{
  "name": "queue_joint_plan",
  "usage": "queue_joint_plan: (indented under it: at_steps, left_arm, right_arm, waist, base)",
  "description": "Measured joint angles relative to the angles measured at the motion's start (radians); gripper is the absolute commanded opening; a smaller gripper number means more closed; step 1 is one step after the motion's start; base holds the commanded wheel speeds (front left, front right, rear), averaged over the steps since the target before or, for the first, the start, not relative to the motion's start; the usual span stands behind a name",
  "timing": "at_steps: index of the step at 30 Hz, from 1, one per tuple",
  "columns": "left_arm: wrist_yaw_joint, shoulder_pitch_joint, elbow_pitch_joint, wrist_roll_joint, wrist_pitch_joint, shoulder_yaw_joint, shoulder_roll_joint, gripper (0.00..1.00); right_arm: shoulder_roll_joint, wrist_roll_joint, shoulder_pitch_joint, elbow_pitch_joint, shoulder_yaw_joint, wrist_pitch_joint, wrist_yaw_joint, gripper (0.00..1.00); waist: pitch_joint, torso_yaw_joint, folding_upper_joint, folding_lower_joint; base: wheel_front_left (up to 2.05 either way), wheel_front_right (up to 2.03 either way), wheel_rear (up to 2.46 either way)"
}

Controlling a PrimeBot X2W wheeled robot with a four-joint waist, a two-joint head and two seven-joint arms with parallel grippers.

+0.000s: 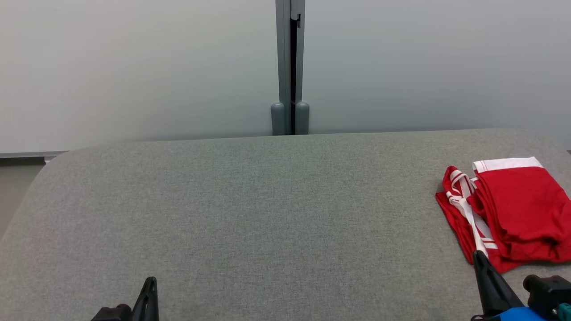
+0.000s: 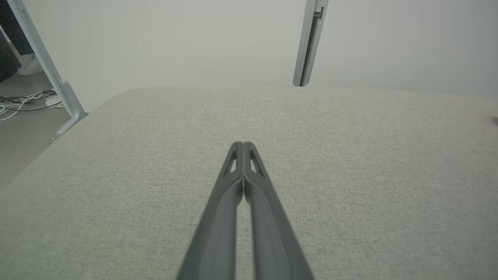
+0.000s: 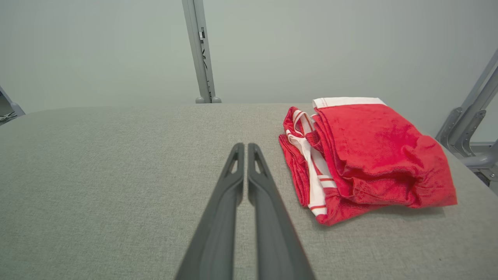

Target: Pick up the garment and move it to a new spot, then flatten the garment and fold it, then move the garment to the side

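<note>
The garment (image 1: 517, 209) is red with white trim and lies folded in a compact bundle at the right side of the grey table (image 1: 267, 214). The right wrist view shows the garment (image 3: 369, 151) to the right of my fingers. My right gripper (image 1: 479, 256) sits at the lower right, its tip just short of the bundle's near edge, shut on nothing; seen from its own wrist, the right gripper (image 3: 244, 146) has its fingers pressed together. At the lower left, over bare table, my left gripper (image 1: 151, 281) is shut and holds nothing, as the left gripper (image 2: 242, 144) confirms up close.
A pale partition wall with a grey post (image 1: 290, 67) stands behind the table's far edge. Metal frame legs (image 3: 470, 116) stand off the table's right side. Cables (image 2: 23, 102) lie on the floor beyond the left corner.
</note>
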Motion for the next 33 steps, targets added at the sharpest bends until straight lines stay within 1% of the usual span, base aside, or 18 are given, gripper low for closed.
queue_joint_plan:
  at_steps: [19,33]
  left_arm:
    - [-0.089,-0.027,0.023,-0.273,0.065,0.109,-0.069,0.00]
    - [-0.148,-0.062,0.035,-0.443,0.107,0.184,-0.114,0.00]
  right_arm:
    - [0.002,0.353,-0.047,0.083,0.000,0.011,0.000,0.00]
    - [0.002,0.575,-0.093,0.134,-0.001,0.019,0.000,0.00]
  waist:
    - [0.009,-0.001,0.0000,0.0000]
    - [0.015,-0.002,0.0000,0.0000]
  base:
    - [0.00,0.00,0.00]
    - [0.00,0.00,0.00]
